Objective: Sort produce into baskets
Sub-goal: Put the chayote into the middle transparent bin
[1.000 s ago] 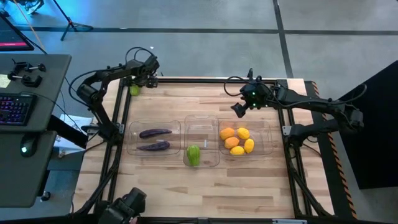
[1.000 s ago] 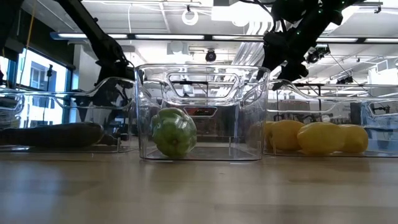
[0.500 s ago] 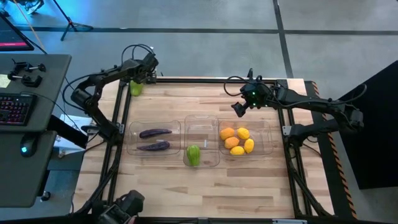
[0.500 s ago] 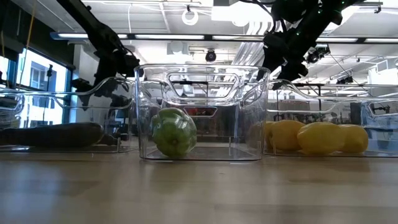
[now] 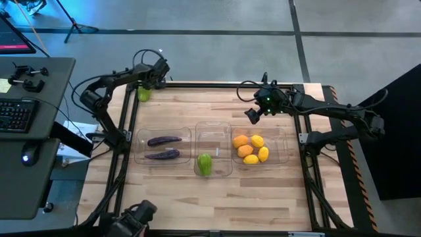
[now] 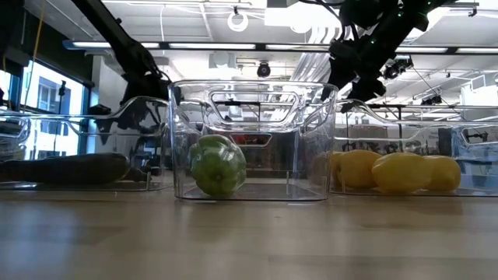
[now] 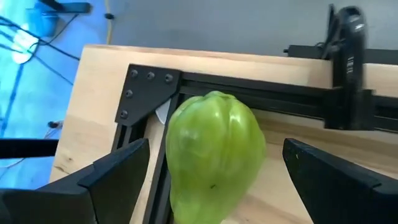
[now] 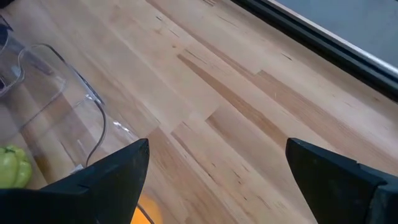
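A green lumpy pear-shaped piece [image 5: 143,95] lies on the wood at the table's far left corner, beside the black frame rail [image 7: 261,93]. My left gripper [image 5: 150,79] hangs just above it, open. In the left wrist view its two fingers stand on either side of the piece [image 7: 214,155] with gaps between. My right gripper [image 5: 252,116] is open and empty, in the air behind the right clear bin [image 5: 284,146], which holds lemons and orange fruits [image 5: 252,149]. The left bin [image 5: 142,147] holds two purple eggplants [image 5: 164,147]. The middle bin [image 5: 214,135] holds another green piece [image 5: 204,164].
The three bins stand in a row across the table's middle. Bare wood lies between them and the far edge, and along the near edge. A black frame runs round the table, with a corner bracket [image 7: 146,90] next to the green piece. A desk with a keyboard [image 5: 16,115] stands off to the left.
My left gripper has shifted a little over the far left corner and come back to about where it was. The green piece there has stayed in place. My right arm has kept still.
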`<act>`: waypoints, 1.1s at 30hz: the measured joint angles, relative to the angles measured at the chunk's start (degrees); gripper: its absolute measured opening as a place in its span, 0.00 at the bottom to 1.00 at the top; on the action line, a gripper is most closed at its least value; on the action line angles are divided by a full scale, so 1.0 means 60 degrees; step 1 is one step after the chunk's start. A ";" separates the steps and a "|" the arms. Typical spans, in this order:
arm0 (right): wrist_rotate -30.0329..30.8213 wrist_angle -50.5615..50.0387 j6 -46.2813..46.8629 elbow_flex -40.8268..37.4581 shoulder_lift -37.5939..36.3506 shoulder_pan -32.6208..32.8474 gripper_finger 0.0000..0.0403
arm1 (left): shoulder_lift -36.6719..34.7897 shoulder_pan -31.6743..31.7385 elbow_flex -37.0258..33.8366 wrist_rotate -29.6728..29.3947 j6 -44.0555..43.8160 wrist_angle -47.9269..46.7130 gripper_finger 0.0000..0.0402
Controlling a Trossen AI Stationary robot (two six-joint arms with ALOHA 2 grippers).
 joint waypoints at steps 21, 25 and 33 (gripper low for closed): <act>0.0125 0.0019 0.0198 0.0000 0.0007 0.0408 0.91 | 0.1127 -0.0406 0.0018 0.0053 0.0372 0.0090 0.89; 0.0129 0.0037 0.0176 0.0000 0.0011 0.0408 0.91 | 0.1043 -0.0463 0.0018 0.1144 0.0141 0.0084 0.89; 0.0155 0.0097 -0.0239 0.0004 0.0011 0.0404 0.91 | 0.0956 -0.0804 0.0022 0.2529 0.0382 -0.0182 0.89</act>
